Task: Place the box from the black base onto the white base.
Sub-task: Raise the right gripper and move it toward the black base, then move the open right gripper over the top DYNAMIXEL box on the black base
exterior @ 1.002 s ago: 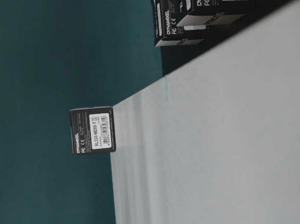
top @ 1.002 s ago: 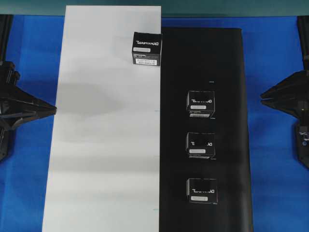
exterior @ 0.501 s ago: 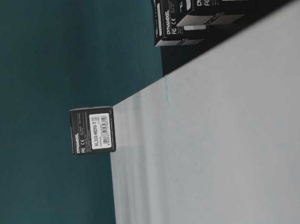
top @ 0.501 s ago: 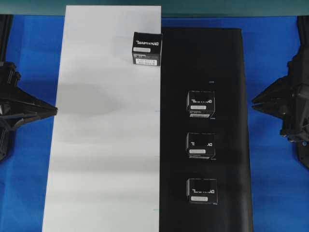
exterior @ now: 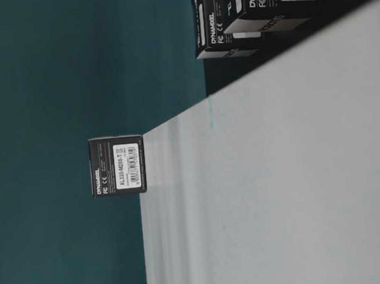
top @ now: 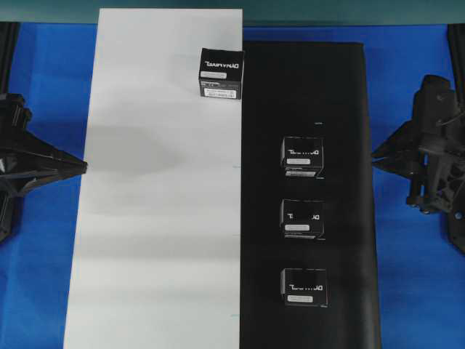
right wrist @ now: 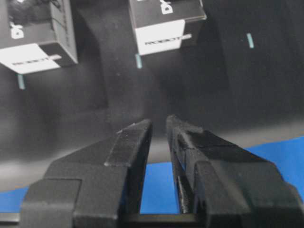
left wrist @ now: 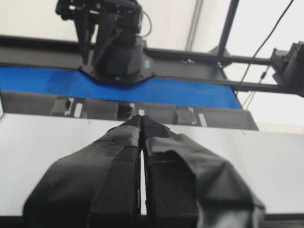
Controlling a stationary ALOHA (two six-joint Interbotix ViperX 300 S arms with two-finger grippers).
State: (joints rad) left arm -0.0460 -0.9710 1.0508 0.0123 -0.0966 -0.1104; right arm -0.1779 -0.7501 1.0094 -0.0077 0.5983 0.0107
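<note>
While one box [top: 221, 73] already sits on the white base [top: 145, 240], right at its inner edge, three more are lined up in a row along the black base [top: 341, 87], spaced apart so that each can be reached singly. The nearest to the far end, the next box [top: 302, 157], is judged the likely one to be moved. Its lettered top is turned up, and its slightly longer side is laid across the black base, so the short sides are offered to a grasp from the right.

The right gripper [top: 379, 153] is held over the blue surface [top: 414, 276] just off the black base's edge, pointed toward that row, its jaws nearly together and nothing between them. The left gripper [top: 78, 166] is parked at the white base's outer edge, jaws pressed together and empty. Whether the placed box overhangs the seam slightly cannot be told from overhead.
</note>
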